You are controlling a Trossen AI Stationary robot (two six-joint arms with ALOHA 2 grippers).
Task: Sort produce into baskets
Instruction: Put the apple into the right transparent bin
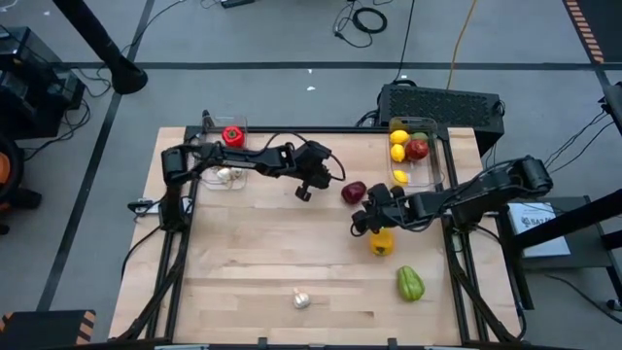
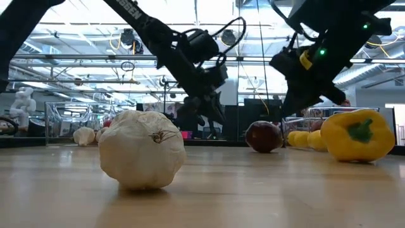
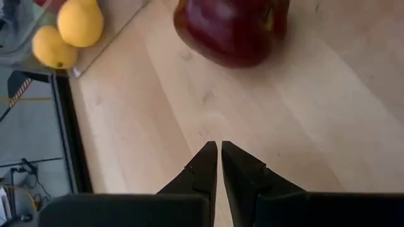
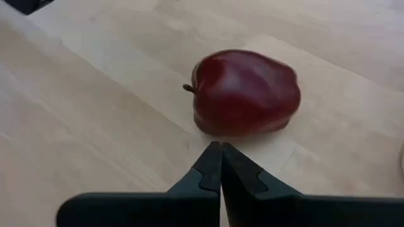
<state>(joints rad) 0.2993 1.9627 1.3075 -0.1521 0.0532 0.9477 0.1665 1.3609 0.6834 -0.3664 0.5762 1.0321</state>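
Two empty grippers, left gripper (image 1: 303,192) and right gripper (image 1: 360,226), jaws closed, flank the dark red apple (image 1: 354,192) mid-frame, likely the next pick for the right-hand basket (image 1: 434,167).

Garlic bulb (image 2: 142,150) before yellow pepper (image 2: 357,135)

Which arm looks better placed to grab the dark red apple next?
Probably right. The right gripper points straight at the dark red apple, close in front, and the fruit basket is on its side. The left gripper sits farther off. Both grippers are shut.
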